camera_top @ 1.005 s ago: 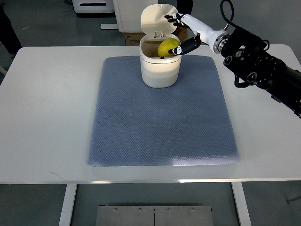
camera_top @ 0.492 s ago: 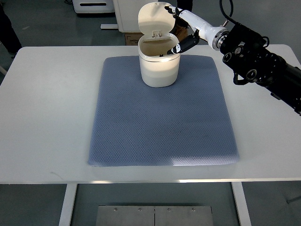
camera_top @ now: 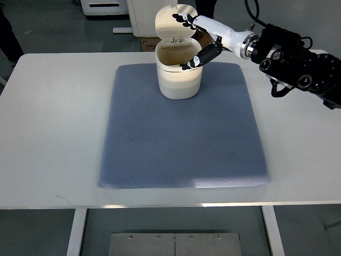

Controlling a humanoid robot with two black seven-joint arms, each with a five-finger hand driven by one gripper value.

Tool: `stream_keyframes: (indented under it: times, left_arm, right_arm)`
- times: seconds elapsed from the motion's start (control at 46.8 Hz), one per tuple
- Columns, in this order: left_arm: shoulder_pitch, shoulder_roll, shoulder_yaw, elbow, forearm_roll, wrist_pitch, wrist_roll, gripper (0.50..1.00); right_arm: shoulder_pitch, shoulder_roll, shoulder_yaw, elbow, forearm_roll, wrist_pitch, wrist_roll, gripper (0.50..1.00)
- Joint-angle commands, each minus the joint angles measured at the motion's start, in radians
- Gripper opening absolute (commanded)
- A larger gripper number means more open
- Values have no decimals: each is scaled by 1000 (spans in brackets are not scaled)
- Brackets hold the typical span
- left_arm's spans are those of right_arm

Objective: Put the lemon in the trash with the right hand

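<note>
- The right hand (camera_top: 196, 41) hangs over the open mouth of the trash bin (camera_top: 179, 80), fingers spread and holding nothing; the black thumb tip reaches down to the bin's front rim, and upper fingertips lie against the raised lid (camera_top: 175, 22).
- No lemon shows; the bin's inside is shadowed.
- The cream bin stands at the far edge of a grey-blue mat (camera_top: 184, 133) on the white table (camera_top: 53, 133).
</note>
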State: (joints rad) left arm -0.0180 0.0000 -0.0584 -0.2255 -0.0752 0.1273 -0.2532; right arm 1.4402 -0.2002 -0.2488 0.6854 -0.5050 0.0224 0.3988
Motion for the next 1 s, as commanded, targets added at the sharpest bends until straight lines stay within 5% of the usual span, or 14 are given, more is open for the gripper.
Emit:
stream_keyframes:
  times: [0.0,0.492,0.984]
  left_arm:
    - [0,0,0,0,0,0,0,1000]
    - [0,0,0,0,0,0,0,1000]
    - [1,0,0,0,0,0,0,1000]
  right_arm:
    - [-1,-44,0,34,0,-1,0,1000]
    - [-139,-320,129,111,146,-7,2,1000]
    - [-434,-416,358,83,296,-9,-1,1000]
